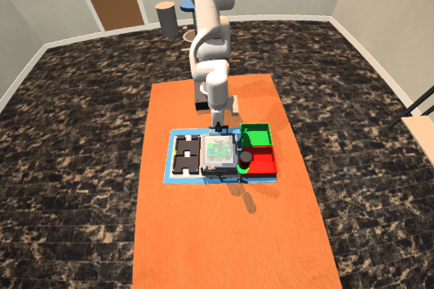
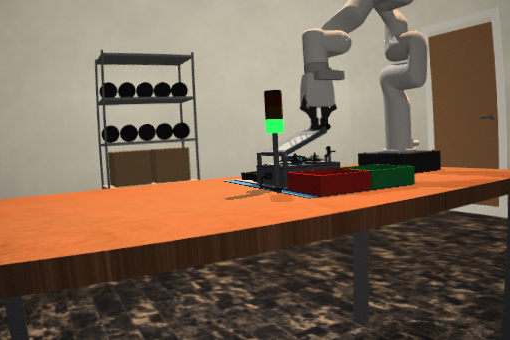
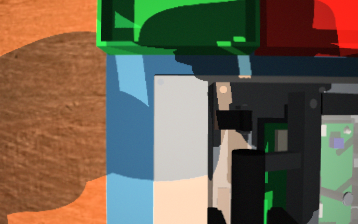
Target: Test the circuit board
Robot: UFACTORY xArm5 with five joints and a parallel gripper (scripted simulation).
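Note:
The green circuit board lies flat in the tester, seen through the clear lid. The lid is tilted up at its far edge, partly raised over the tester. My gripper stands over that raised edge, with its fingers slightly parted around the edge and not clamping it. It also shows at the tester's back side in the overhead view. The signal light on its pole glows green. The green bin and the red bin stand right of the tester. The board shows pale green in the wrist view.
The black tray with empty slots sits left of the tester on the blue mat. The arm's base stands behind the bins. The signal pole stands at the tester's front right corner, beside the red bin.

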